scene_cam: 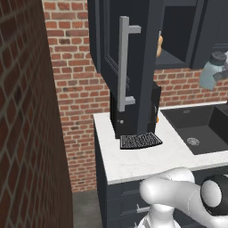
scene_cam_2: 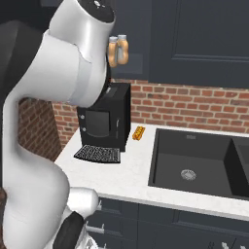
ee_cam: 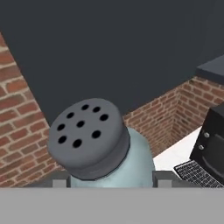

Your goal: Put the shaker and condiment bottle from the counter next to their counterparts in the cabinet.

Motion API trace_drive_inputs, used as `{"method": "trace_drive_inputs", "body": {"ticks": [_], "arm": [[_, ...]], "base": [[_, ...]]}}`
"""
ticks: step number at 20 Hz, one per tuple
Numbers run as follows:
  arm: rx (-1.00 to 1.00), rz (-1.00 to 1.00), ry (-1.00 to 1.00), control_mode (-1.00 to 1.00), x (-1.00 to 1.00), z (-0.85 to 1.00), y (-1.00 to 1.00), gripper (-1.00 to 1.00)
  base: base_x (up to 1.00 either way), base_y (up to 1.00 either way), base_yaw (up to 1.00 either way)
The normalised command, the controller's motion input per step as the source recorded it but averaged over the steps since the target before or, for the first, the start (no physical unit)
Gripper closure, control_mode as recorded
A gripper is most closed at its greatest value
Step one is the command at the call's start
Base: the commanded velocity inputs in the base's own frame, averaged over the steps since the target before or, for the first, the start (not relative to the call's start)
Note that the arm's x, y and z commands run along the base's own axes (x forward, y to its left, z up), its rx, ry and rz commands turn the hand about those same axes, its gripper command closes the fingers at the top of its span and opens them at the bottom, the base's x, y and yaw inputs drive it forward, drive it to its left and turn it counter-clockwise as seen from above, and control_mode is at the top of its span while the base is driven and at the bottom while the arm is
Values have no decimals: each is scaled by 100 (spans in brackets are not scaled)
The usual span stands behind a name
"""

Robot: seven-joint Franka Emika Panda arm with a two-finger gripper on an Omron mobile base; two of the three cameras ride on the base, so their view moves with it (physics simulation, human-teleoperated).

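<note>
Gripper (ee_cam: 112, 181) clamps shaker (ee_cam: 101, 146) — coffee machine (scene_cam: 133, 113), open cabinet (scene_cam: 133, 44) nearby.

Open cabinet door (scene_cam: 133, 67) juts out above coffee machine (scene_cam_2: 108, 119), table (scene_cam: 147, 156) bare before coffee machine, sink (scene_cam_2: 194, 163) beside it.

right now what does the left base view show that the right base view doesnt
Left base view alone: the shaker up at the right edge, clamped in the hand, and the open cabinet door's long grey handle. Right base view shows more fully: two orange bottles in the cabinet, a small orange item lying on the counter, and the arm's big white links. Both share the black coffee machine, the dark sink, the white counter and the brick wall.
</note>
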Motion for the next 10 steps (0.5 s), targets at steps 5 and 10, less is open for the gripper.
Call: {"method": "trace_drive_inputs", "body": {"ticks": [5,10], "arm": [[4,-9,-36,-100,7,-1,67,100],[16,-18,-22,-100,42,-16,31,100]], "base": [[0,0,0],[0,0,0]]}}
